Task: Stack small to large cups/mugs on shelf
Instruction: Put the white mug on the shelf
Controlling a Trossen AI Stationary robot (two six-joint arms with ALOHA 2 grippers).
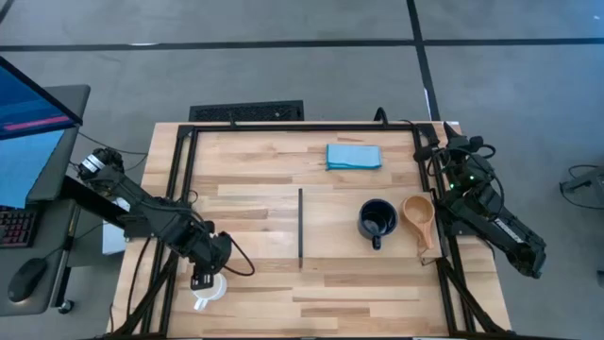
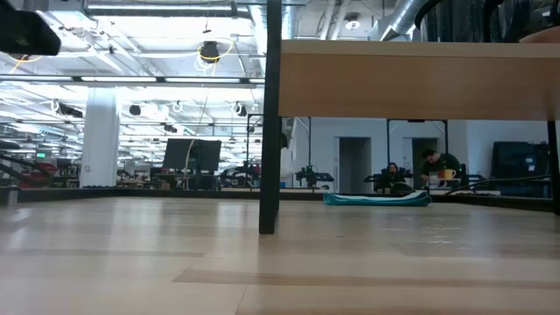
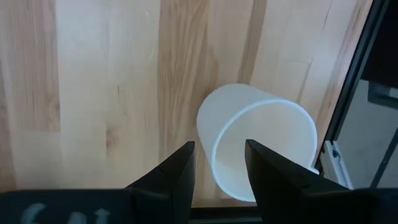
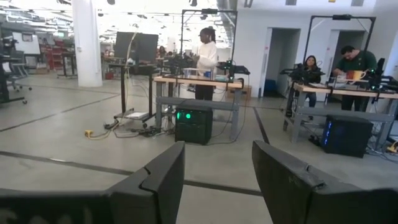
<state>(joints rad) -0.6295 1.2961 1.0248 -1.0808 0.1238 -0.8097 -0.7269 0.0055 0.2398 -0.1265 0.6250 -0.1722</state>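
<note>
The white mug (image 1: 211, 291) stands upright near the table's front left corner, mouth up. My left gripper (image 1: 204, 281) is open right above it. In the left wrist view one finger (image 3: 264, 168) hangs over the mug's mouth and the other (image 3: 180, 165) outside its wall (image 3: 214, 155); I see no touch. The black mug (image 1: 377, 220) and the tan wooden cup (image 1: 418, 215) stand side by side at the right. The shelf's black strip (image 1: 301, 227) runs mid-table; its plank (image 2: 411, 79) shows raised in the low view. My right gripper (image 1: 439, 142) is open and empty at the far right corner.
A folded blue cloth (image 1: 354, 156) lies at the far side of the table. A black frame rail (image 3: 348, 106) runs along the table's edge close beside the white mug. A black post (image 2: 271, 114) stands under the shelf's plank. People work at benches in the room beyond.
</note>
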